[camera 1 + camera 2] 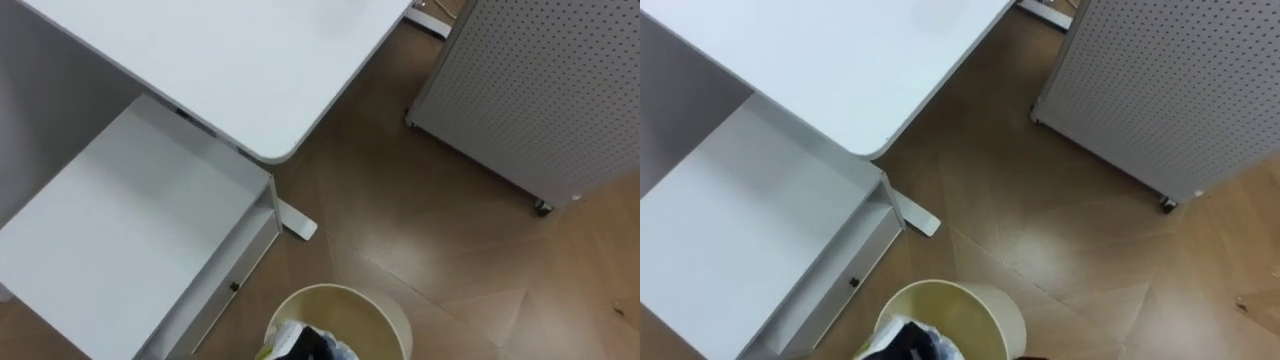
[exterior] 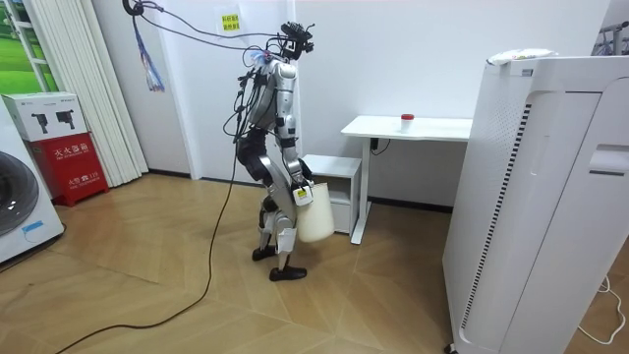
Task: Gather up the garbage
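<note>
A white desk point(image 1: 230, 60) lay at 11 o'clock in the eye view, with a low white cabinet point(image 1: 120, 230) beneath it at 8 o'clock. The cream waste bin point(image 1: 350, 305) sat at 6 o'clock, with crumpled white and yellow garbage point(image 1: 305, 343) still in the left gripper at its mouth. A perforated white panel point(image 1: 540, 90) stood at 2 o'clock. In the room view, the right hand point(image 2: 303, 194) met the bin's rim at hip height. Its grip was closed on the rim, holding the bin up.

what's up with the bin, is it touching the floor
Apart. The room view shows the bin held up beside the robot's thigh, its base plainly clear of the floor.
</note>
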